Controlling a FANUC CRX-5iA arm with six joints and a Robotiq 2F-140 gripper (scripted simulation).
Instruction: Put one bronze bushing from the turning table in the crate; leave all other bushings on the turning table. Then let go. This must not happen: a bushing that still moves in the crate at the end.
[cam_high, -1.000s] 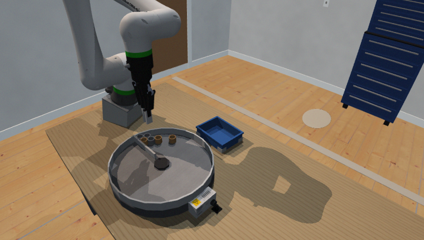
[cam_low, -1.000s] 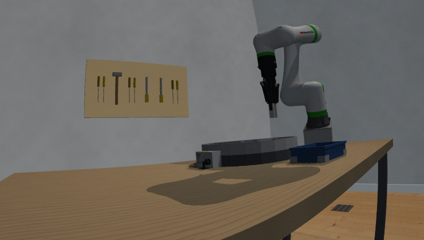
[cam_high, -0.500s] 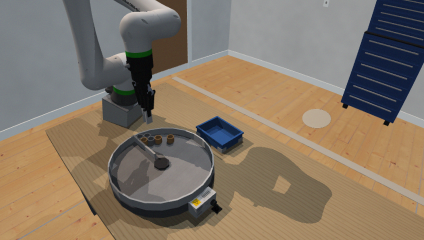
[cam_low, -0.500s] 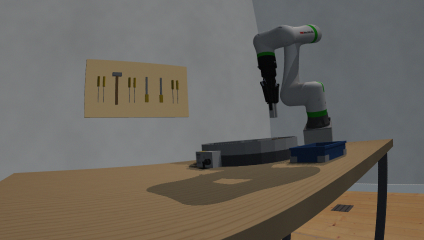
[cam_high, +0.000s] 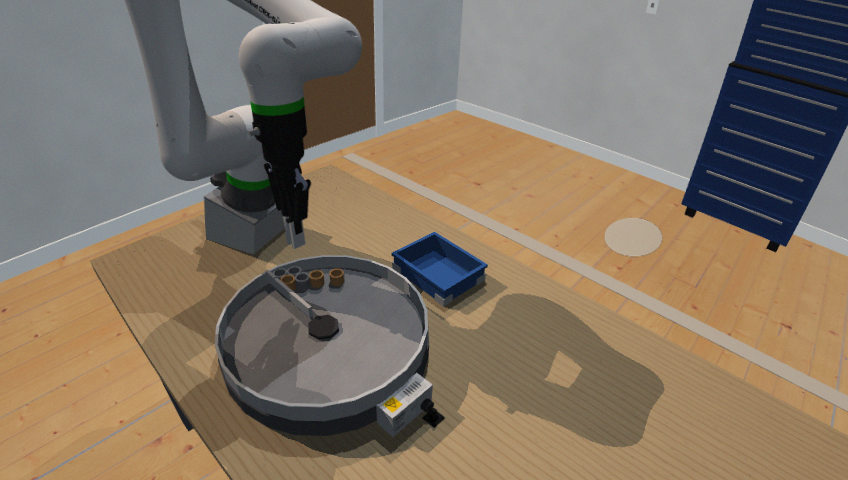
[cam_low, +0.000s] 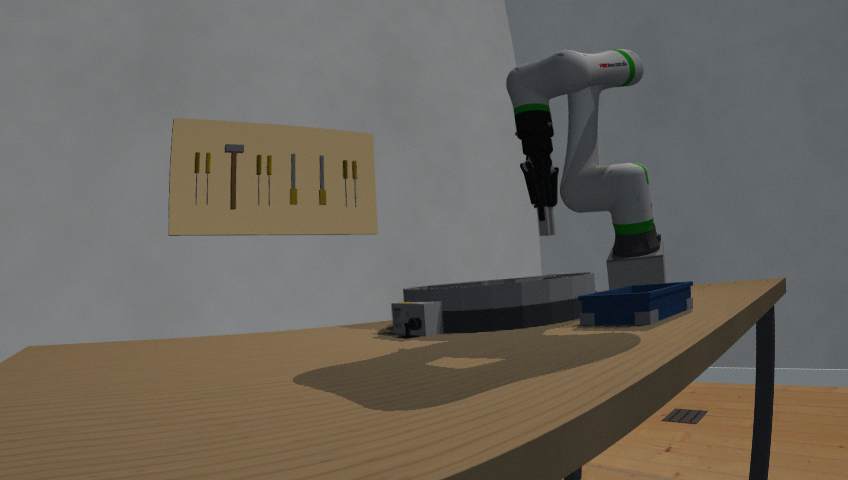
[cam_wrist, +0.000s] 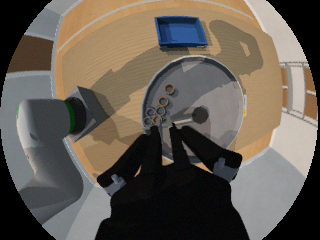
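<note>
The round grey turning table (cam_high: 357, 356) (cam_low: 493, 294) (cam_wrist: 216, 107) stands in the middle of the bench. Several bushings sit at its far rim by the guide bar. Bronze bushings (cam_high: 336, 277) (cam_high: 315, 278) (cam_high: 288, 281) stand in a row with a grey bushing (cam_high: 301, 281) among them, and they also show in the wrist view (cam_wrist: 170, 90). The blue crate (cam_high: 410, 267) (cam_low: 633, 303) (cam_wrist: 180, 32) is empty, to the right of the table. My gripper (cam_high: 295, 240) (cam_low: 546, 228) (cam_wrist: 164, 122) is open with nothing in it. It hangs well above the table's far rim, over the bushings.
A fixed guide bar (cam_high: 291, 297) runs from the rim to the dark hub (cam_high: 323, 327). A control box (cam_high: 404, 405) sits at the table's front. The robot base (cam_high: 241, 223) stands behind the table. A blue drawer cabinet (cam_high: 773, 118) is at the far right.
</note>
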